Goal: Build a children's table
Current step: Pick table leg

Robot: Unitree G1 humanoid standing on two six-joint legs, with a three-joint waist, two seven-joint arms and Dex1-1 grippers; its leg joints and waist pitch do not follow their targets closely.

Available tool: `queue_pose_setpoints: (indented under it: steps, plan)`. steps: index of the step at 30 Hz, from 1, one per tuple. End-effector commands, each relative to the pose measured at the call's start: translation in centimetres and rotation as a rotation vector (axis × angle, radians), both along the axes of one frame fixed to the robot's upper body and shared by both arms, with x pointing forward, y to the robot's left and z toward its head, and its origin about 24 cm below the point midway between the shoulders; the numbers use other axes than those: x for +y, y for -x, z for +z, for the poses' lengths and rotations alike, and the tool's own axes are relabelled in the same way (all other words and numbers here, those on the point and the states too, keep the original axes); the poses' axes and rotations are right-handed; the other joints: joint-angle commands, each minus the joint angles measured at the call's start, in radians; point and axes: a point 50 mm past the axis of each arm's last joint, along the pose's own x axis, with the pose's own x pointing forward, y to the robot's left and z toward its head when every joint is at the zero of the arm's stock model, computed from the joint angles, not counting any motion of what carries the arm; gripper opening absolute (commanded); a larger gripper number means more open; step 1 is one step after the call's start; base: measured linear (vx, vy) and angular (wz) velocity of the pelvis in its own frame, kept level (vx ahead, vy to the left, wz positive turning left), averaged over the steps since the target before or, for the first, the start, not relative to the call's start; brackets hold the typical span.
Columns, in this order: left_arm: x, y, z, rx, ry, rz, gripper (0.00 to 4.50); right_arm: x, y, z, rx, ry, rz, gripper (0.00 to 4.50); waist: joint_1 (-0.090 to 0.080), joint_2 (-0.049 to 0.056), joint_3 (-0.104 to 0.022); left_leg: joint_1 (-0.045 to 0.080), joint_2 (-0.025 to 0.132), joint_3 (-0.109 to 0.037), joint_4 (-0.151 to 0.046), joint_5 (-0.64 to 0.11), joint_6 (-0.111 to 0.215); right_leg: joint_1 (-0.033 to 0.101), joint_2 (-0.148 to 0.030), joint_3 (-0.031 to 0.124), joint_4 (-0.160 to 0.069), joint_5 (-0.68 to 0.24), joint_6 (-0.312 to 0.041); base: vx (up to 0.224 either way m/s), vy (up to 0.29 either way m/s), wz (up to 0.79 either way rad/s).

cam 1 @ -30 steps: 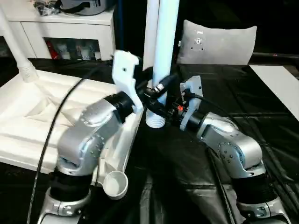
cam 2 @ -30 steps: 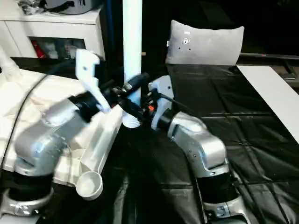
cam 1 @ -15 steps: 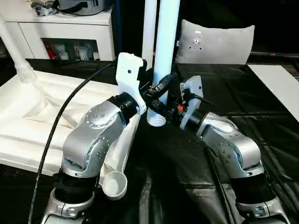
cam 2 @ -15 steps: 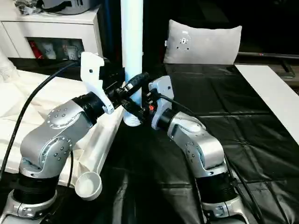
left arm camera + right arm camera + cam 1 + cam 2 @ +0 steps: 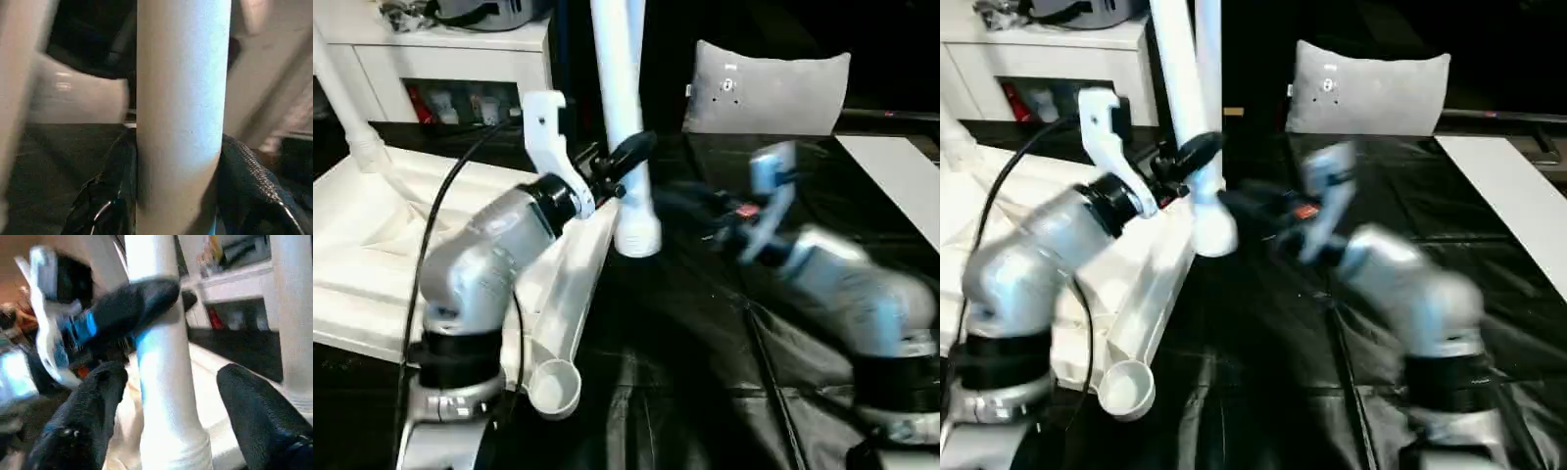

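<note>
On my left the top point(image 5: 382, 230) lies underside up on the black floor, one leg point(image 5: 335, 90) already standing in its far corner and an empty leg socket at its near corner. My left tool point(image 5: 178, 161) is clamped on a near-upright leg point(image 5: 625, 117), its threaded end just off the floor beside the top. My right tool point(image 5: 166, 406) stands wide, fingers point(image 5: 254, 416) clear of that leg; I can read no writing anywhere.

White leg point(image 5: 625, 117), grey cushion point(image 5: 769, 90)
</note>
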Motion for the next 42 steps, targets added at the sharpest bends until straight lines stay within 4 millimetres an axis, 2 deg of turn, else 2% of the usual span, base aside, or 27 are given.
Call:
queue_pose_setpoints:
  steps: [1,2,4,6,11,14,18,20,23,24,26,27,28,29,31,36,37,38,42]
  plan:
    - [-0.1,0.3,1.0,-0.009,0.055,-0.09,1.88,-1.0,-0.1,1.2,0.0,-0.075,-0.002,3.77,0.006,0.002,-0.072,0.007,0.032,-0.003,-0.067,-0.086,0.018,0.059,-0.062,0.041,-0.074,-0.156,-0.214,0.0,0.0,0.0]
    - [0.0,0.4,1.4,-0.013,0.073,-0.129,1.88,-1.2,0.0,1.6,0.001,-0.103,0.004,3.77,0.007,0.005,-0.071,0.008,0.033,-0.004,-0.068,-0.091,0.014,0.058,-0.063,0.04,-0.076,-0.171,-0.21,0.0,0.0,0.0]
    - [0.2,0.6,2.1,-0.037,0.098,-0.188,1.88,-1.6,0.1,2.1,0.0,-0.138,0.023,4.01,0.008,0.004,-0.072,0.009,0.031,-0.003,-0.067,-0.097,0.013,0.058,-0.061,0.04,-0.079,-0.183,-0.204,0.0,0.0,0.0]
    - [0.2,0.8,2.5,-0.054,0.098,-0.236,1.88,-1.7,0.3,2.2,-0.001,-0.143,0.044,4.15,0.007,0.005,-0.072,0.007,0.032,-0.004,-0.069,-0.086,0.011,0.06,-0.062,0.039,-0.077,-0.174,-0.201,0.0,0.0,0.0]
    - [0.3,1.3,3.0,-0.066,0.082,-0.338,1.88,-1.8,0.9,2.3,-0.007,-0.122,0.108,4.5,0.01,0.007,-0.071,0.009,0.033,-0.003,-0.069,-0.092,0.002,0.059,-0.062,0.039,-0.079,-0.186,-0.2,0.0,0.0,0.0]
    - [0.4,1.1,3.2,-0.082,0.021,-0.342,1.88,-1.3,1.8,2.0,-0.051,0.012,0.176,4.5,0.019,0.008,-0.071,0.01,0.035,-0.005,-0.071,-0.094,-0.001,0.061,-0.061,0.04,-0.08,-0.196,-0.177,0.0,0.0,0.0]
    - [0.2,1.1,3.1,-0.14,-0.11,-0.344,1.88,-0.6,1.7,1.3,-0.061,0.151,0.186,4.5,0.019,0.01,-0.069,0.011,0.038,-0.006,-0.073,-0.108,-0.012,0.058,-0.065,0.041,-0.082,-0.225,-0.169,0.0,0.0,0.0]
    - [-0.2,1.1,2.8,-0.153,-0.155,-0.354,1.88,-0.3,1.5,1.0,-0.053,0.191,0.187,4.5,0.018,0.007,-0.07,0.011,0.038,-0.005,-0.073,-0.109,-0.02,0.057,-0.065,0.042,-0.08,-0.227,-0.171,0.0,0.0,0.0]
    - [-1.1,1.6,2.5,-0.172,-0.192,-0.392,1.88,0.3,1.1,0.2,-0.038,0.268,0.185,4.5,0.018,0.008,-0.07,0.01,0.038,-0.004,-0.072,-0.108,-0.025,0.057,-0.066,0.043,-0.078,-0.214,-0.181,0.0,0.0,0.0]
    - [-1.2,1.7,2.5,-0.176,-0.198,-0.398,1.88,0.4,1.0,0.1,-0.036,0.279,0.184,4.5,0.018,0.003,-0.071,0.01,0.039,-0.004,-0.072,-0.106,-0.025,0.058,-0.067,0.043,-0.078,-0.209,-0.184,0.0,0.0,0.0]
    - [-1.5,1.9,2.3,-0.189,-0.225,-0.413,1.88,0.7,0.8,-0.3,-0.03,0.303,0.178,4.5,0.017,0.006,-0.07,0.008,0.04,-0.004,-0.073,-0.1,-0.023,0.059,-0.067,0.043,-0.075,-0.187,-0.196,0.0,0.0,0.0]
    - [-1.7,2.0,2.2,-0.195,-0.237,-0.42,1.88,0.8,0.7,-0.4,-0.026,0.303,0.179,4.5,0.017,0.006,-0.071,0.008,0.039,-0.004,-0.072,-0.101,-0.022,0.059,-0.067,0.043,-0.075,-0.187,-0.197,0.0,0.0,0.0]
    - [-1.8,2.2,2.1,-0.204,-0.25,-0.427,1.88,1.0,0.7,-0.5,-0.023,0.303,0.181,4.5,0.016,-0.002,-0.071,0.007,0.039,-0.004,-0.072,-0.101,-0.018,0.061,-0.066,0.043,-0.076,-0.188,-0.195,0.0,0.0,0.0]
    - [-2.0,2.3,2.1,-0.215,-0.259,-0.435,1.88,1.1,0.6,-0.6,-0.018,0.306,0.182,4.5,0.017,0.002,-0.07,0.008,0.04,-0.004,-0.072,-0.097,-0.016,0.059,-0.067,0.043,-0.074,-0.192,-0.193,0.0,0.0,0.0]
    - [-2.2,2.4,2.1,-0.226,-0.267,-0.442,1.88,1.3,0.5,-0.8,-0.014,0.307,0.19,4.5,0.016,0.0,-0.069,0.007,0.04,-0.004,-0.073,-0.103,-0.017,0.06,-0.067,0.043,-0.075,-0.204,-0.19,0.0,0.0,0.0]
    - [-2.3,2.4,2.0,-0.242,-0.287,-0.445,1.88,1.6,0.5,-0.8,-0.008,0.287,0.21,4.02,0.015,0.001,-0.07,0.008,0.04,-0.004,-0.072,-0.106,-0.017,0.059,-0.067,0.044,-0.075,-0.21,-0.185,0.0,0.0,0.0]
    - [-2.3,2.4,2.0,-0.243,-0.289,-0.444,1.88,1.6,0.5,-0.8,-0.007,0.279,0.216,3.78,0.015,0.0,-0.07,0.008,0.039,-0.003,-0.071,-0.098,-0.016,0.059,-0.067,0.044,-0.075,-0.197,-0.187,0.0,0.0,0.0]
    - [-2.3,2.4,2.0,-0.246,-0.291,-0.444,1.88,1.7,0.5,-0.7,-0.004,0.27,0.223,3.72,0.016,0.003,-0.07,0.008,0.039,-0.004,-0.072,-0.094,-0.015,0.059,-0.067,0.044,-0.073,-0.19,-0.19,0.0,0.0,0.0]
    - [-2.5,2.5,2.0,-0.253,-0.283,-0.451,1.88,1.8,0.5,-0.8,0.007,0.256,0.232,3.45,0.015,0.002,-0.071,0.008,0.04,-0.003,-0.071,-0.096,-0.015,0.059,-0.066,0.043,-0.073,-0.181,-0.196,0.0,0.0,0.0]
